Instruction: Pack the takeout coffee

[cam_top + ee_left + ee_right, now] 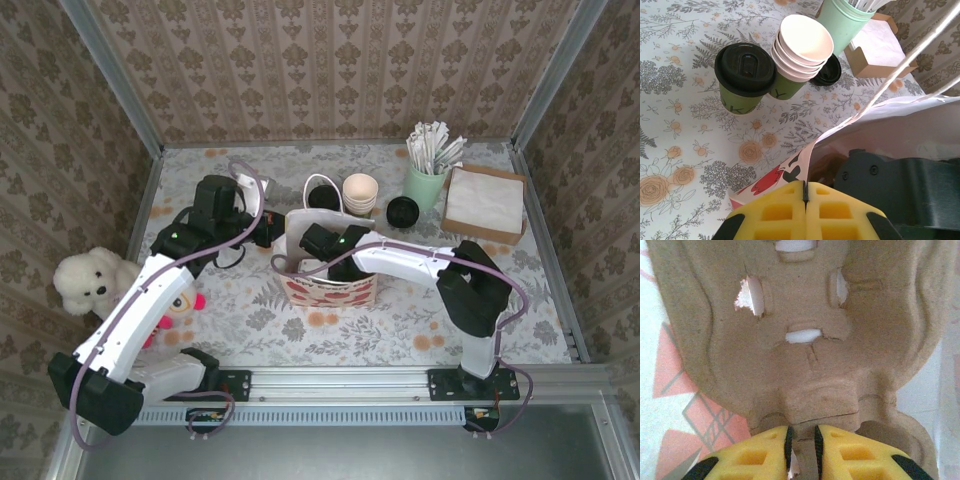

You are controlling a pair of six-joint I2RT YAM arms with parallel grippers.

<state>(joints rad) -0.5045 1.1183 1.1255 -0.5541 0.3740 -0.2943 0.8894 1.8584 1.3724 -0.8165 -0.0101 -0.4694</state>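
Takeout coffee: upright on the floral table, black lid on. It stands just beside the stack of unlidded cups; I cannot tell whether the two touch. It is outside the paper bag, behind the bag's far rim in the overhead view.

Left gripper: yellow fingers pressed together with no gap, pinching the top edge of the bag at its left side. In the left wrist view the coffee sits beyond and to the left of the fingertips, apart from them, with bare table between.

Right gripper: down inside the bag. Its fingers stand only narrowly apart, with nothing caught between them. The moulded pulp cup carrier lies directly ahead of the fingers, cup wells and cut slots facing the right wrist camera. In the overhead view this gripper is on the near side of the coffee, with the bag's wall between the two.
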